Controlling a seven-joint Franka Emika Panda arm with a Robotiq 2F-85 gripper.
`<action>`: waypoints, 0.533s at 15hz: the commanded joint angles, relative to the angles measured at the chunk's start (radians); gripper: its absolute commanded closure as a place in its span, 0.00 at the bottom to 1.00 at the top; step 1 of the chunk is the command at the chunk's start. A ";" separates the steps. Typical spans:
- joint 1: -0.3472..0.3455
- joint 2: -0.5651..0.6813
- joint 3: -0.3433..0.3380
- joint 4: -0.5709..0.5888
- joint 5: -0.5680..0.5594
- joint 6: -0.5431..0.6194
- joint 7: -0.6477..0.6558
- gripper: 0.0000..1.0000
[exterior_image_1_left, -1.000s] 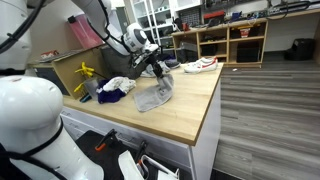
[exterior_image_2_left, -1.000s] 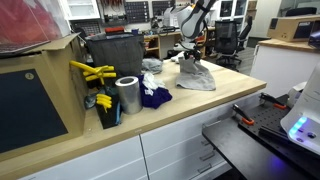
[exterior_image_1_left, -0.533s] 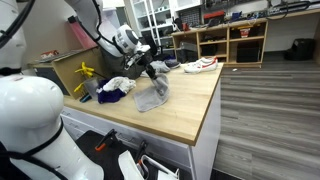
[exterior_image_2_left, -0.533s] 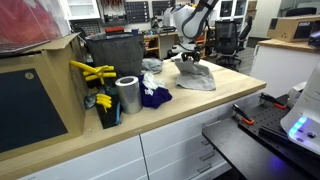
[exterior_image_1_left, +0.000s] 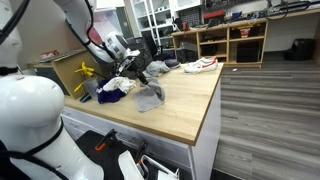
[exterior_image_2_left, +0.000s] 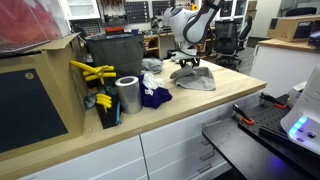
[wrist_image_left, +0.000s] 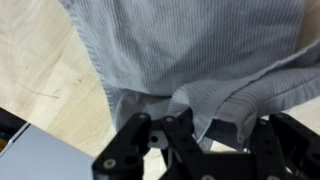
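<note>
We see the end effector (exterior_image_1_left: 137, 76) low over the wooden tabletop (exterior_image_1_left: 190, 108), pinching a raised fold of the grey cloth (exterior_image_1_left: 151, 97). In the wrist view the black fingers (wrist_image_left: 150, 135) come in from the bottom edge and the finely striped cloth (wrist_image_left: 190, 50) bunches up between them, while the rest of it spreads flat across the pale wood. In an exterior view the end effector (exterior_image_2_left: 187, 68) sits right on top of the cloth (exterior_image_2_left: 197, 82), which rises to a small peak at the grip and otherwise lies rumpled on the tabletop (exterior_image_2_left: 200, 115), towards its middle. Just beside it, on the side of the black bin (exterior_image_2_left: 112, 55), we find a dark blue cloth (exterior_image_2_left: 155, 97), with a white cloth (exterior_image_2_left: 152, 66) behind that one. A metal can (exterior_image_2_left: 127, 95) stands near the blue cloth, and a yellow tool (exterior_image_2_left: 90, 71) sticks out by the bin. At the far end of the tabletop lies a white shoe (exterior_image_1_left: 200, 65), well apart from the grey cloth.
</note>
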 joint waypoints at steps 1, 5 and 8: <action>0.004 -0.088 0.027 -0.114 -0.079 0.030 0.045 1.00; -0.018 -0.209 0.071 -0.261 -0.157 0.035 0.073 1.00; -0.039 -0.295 0.100 -0.346 -0.202 0.035 0.107 1.00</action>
